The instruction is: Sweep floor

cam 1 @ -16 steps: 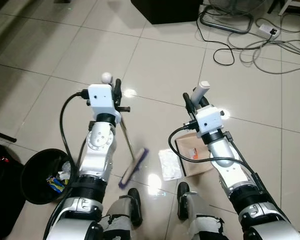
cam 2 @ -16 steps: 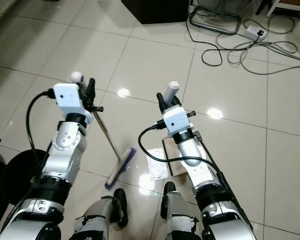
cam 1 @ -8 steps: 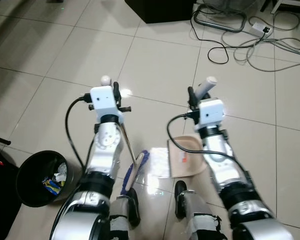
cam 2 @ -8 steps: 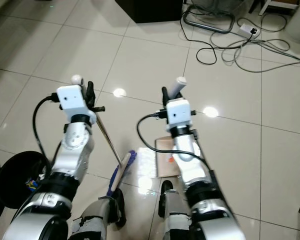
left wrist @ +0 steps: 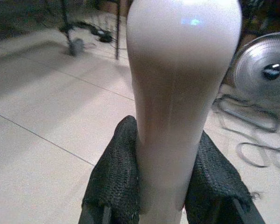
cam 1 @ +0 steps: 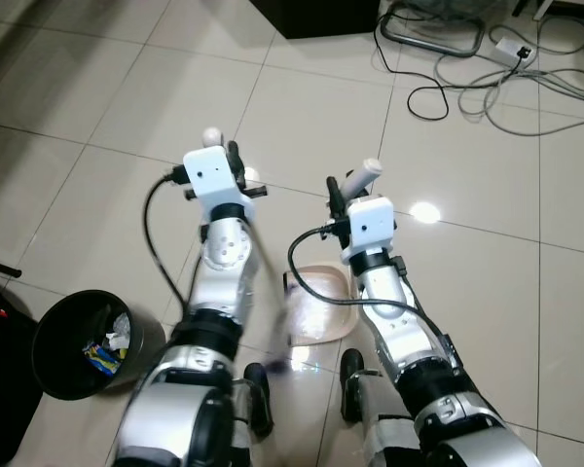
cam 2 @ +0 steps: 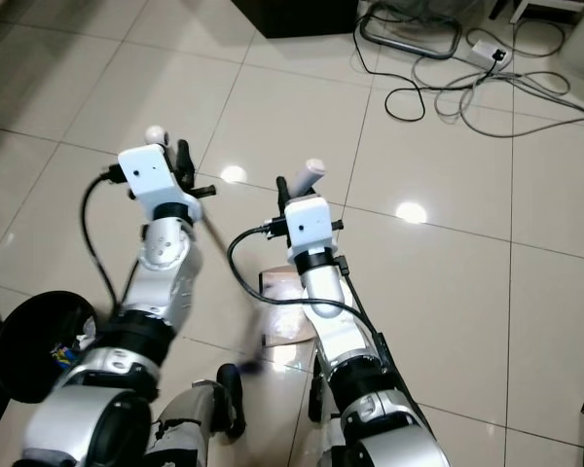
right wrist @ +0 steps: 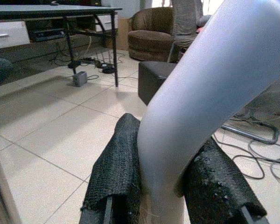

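Note:
My left gripper (cam 1: pixel 230 163) is shut on the white-knobbed top of the broom (cam 1: pixel 211 137). Its metal shaft (cam 1: pixel 263 277) slants down to a blurred purple brush head (cam 1: pixel 273 367) by my left foot. My right gripper (cam 1: pixel 343 192) is shut on the pale handle (cam 1: pixel 361 176) of the tan dustpan (cam 1: pixel 323 285), which lies on the tiles in front of my feet. A white packet (cam 1: pixel 310 319) lies inside the pan. In the left wrist view the black fingers (left wrist: pixel 115 173) clamp the white handle (left wrist: pixel 179 93). The right wrist fingers (right wrist: pixel 116 172) clamp the grey handle (right wrist: pixel 200 98).
A black bin (cam 1: pixel 86 342) with rubbish inside stands on the floor to my left. Cables (cam 1: pixel 487 92) and a metal frame (cam 1: pixel 433 29) lie on the tiles ahead to the right. A dark cabinet (cam 1: pixel 316 12) stands straight ahead.
The dustpan has slid left toward the broom. The brush head has swung in closer to my feet and is now blurred. The white packet now lies inside the pan.

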Robot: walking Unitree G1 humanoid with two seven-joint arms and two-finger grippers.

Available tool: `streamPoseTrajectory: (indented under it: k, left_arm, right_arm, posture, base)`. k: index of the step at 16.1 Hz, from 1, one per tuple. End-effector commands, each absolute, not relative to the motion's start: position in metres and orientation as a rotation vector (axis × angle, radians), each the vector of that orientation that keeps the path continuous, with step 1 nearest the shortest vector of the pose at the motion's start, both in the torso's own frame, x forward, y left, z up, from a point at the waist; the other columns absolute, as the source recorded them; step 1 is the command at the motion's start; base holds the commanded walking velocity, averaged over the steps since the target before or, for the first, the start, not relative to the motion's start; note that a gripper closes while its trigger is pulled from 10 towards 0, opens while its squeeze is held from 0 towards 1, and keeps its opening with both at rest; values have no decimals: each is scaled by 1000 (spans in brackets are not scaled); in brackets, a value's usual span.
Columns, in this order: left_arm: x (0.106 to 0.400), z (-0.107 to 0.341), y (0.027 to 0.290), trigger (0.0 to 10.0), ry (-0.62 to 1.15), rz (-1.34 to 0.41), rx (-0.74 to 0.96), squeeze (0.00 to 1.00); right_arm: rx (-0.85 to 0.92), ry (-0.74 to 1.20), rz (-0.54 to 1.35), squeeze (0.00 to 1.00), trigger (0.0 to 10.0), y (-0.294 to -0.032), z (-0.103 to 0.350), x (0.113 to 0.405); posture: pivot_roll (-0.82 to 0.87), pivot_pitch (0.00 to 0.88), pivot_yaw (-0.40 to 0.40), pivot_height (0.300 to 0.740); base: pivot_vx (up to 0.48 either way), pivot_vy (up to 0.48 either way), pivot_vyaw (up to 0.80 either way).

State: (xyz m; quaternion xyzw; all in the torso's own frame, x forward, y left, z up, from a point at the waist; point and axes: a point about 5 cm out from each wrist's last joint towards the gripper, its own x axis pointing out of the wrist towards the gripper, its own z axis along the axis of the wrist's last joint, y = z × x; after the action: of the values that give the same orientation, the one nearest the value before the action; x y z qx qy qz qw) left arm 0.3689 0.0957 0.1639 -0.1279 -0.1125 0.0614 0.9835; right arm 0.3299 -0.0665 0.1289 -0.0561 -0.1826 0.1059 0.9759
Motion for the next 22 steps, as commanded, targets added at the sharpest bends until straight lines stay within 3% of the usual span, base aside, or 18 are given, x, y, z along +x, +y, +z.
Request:
streamPoseTrajectory:
  k: [1,5,10,13,17,22]
  left_arm:
    - [368,170,80,10000,-233,69,-364,0]
    - [368,181,78,10000,-285,-38,-334,0]
    - [375,205,133,10000,-392,-109,-84,0]
    - [373,214,152,10000,-405,-146,-65,0]
    - [364,186,166,10000,-293,-181,-7,0]
    - [341,145,178,10000,-94,-173,78,0]
  right_arm:
    - [-108,-262,206,0,10000,-67,109,327]
    - [-119,-270,188,0,10000,-77,115,335]
    - [-106,-311,117,0,10000,-111,126,338]
    - [-93,-316,72,0,10000,-130,124,333]
    - [-37,-342,22,0,10000,-153,134,325]
    - [24,-361,36,0,10000,-172,173,316]
  posture:
    - [-7,367,57,740]
    - [-1,317,53,740]
    - [-2,232,52,740]
    - [0,180,62,740]
    - [-24,107,76,740]
    - [-44,74,80,740]
  base:
    - [0,0,0]
    - [0,0,0]
    - [0,0,0]
    - [0,0,0]
    - [0,0,0]
    - [0,0,0]
